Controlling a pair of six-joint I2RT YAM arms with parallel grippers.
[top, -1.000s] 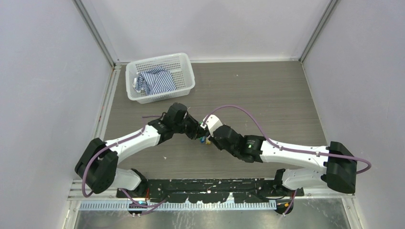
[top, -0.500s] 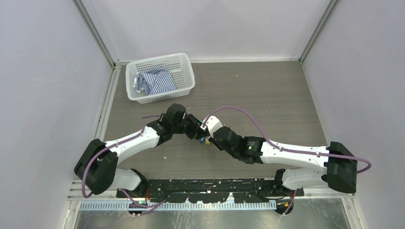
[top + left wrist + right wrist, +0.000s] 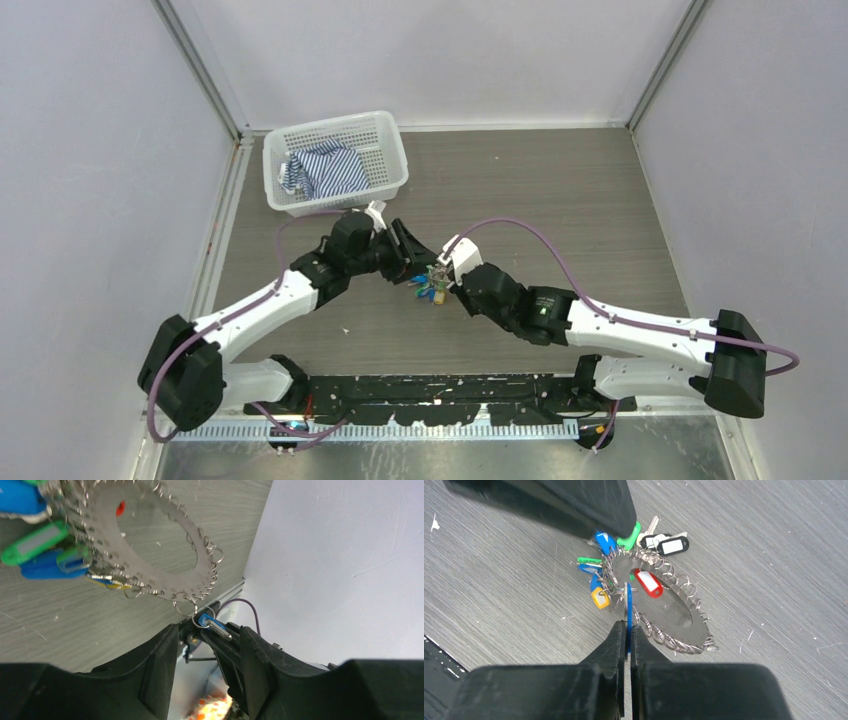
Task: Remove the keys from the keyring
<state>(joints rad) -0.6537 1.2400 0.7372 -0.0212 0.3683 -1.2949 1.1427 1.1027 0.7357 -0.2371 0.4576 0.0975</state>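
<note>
Between both hands at table (image 3: pixel 560 200) centre sits the keyring (image 3: pixel 432 280), mid-removal — right hand (image 3: pixel 628 630) clenched on a blue tag (image 3: pixel 628 607), left hand (image 3: pixel 209 630) spread open. Next, probably: left grips the ring at its twelve o'clock, right pulls.

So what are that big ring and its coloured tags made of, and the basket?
The keyring looks like thin bare metal, probably steel: flat, grey, dully shiny, wire loops round its edge. The tags, like the red tag, look like glossy moulded plastic with white label inserts. The basket seems white plastic mesh.
</note>
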